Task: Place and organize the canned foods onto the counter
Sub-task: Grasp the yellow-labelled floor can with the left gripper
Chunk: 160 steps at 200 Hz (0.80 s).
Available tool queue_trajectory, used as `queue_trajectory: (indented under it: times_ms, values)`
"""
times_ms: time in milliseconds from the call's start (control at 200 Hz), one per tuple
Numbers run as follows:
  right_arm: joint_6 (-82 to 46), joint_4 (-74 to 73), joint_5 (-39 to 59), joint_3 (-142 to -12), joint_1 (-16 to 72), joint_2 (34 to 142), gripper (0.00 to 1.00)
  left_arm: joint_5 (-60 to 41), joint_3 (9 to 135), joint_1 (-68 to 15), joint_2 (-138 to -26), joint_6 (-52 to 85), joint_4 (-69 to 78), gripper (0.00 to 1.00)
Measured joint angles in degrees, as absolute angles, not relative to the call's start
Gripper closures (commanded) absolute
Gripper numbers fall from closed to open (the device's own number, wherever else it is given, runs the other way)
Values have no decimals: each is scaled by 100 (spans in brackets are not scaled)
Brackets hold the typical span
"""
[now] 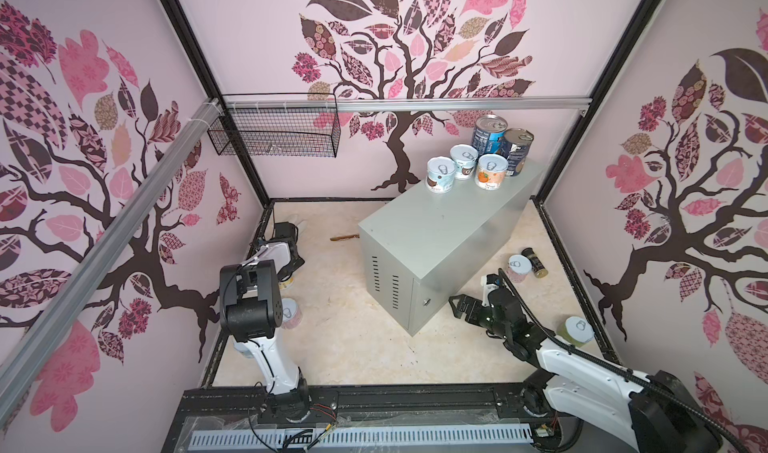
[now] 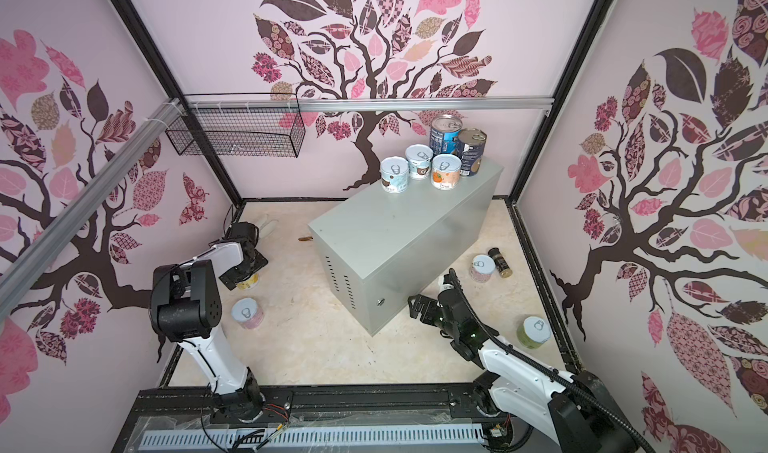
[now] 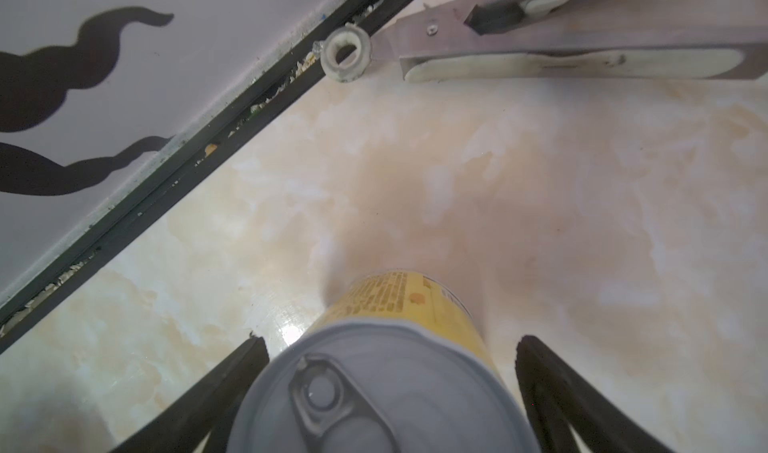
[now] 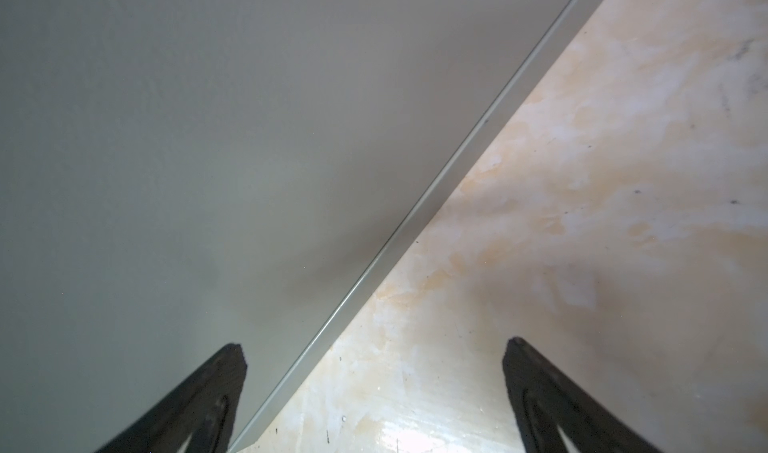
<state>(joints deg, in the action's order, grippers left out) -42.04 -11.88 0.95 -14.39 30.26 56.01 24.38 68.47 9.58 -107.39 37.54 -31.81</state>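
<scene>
Five cans [image 1: 464,162] on table [image 1: 436,230]; I see five floor cans [image 2: 247,313]. Left claw [image 3: 390,341] open astride yellow can [image 3: 374,388]; right claw [image 4: 376,345] open.

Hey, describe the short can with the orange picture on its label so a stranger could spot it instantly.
Find the grey metal cabinet standing on the floor; five cans cluster at its far end. Three short ones stand in front of two tall dark cans; the orange-picture can is the rightmost short one in both top views, the only label showing orange.
</scene>
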Motion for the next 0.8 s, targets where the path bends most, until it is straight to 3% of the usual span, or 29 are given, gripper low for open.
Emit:
queue_trajectory:
  times_ms: [465,720,800]
  values:
    - [-4202,-1227,95,-1424,3024,5621,0,2093,7041,1046,-10956,3756,-3284,12]
    - [-4200,-1223,95,-1420,3022,5621,0,1962,7076,1096,-10956,3730,-3297,34]
    - [-4198,-1223,95,-1420,3022,5618,0,1879,7094,1094,-10960,3712,-3260,36]
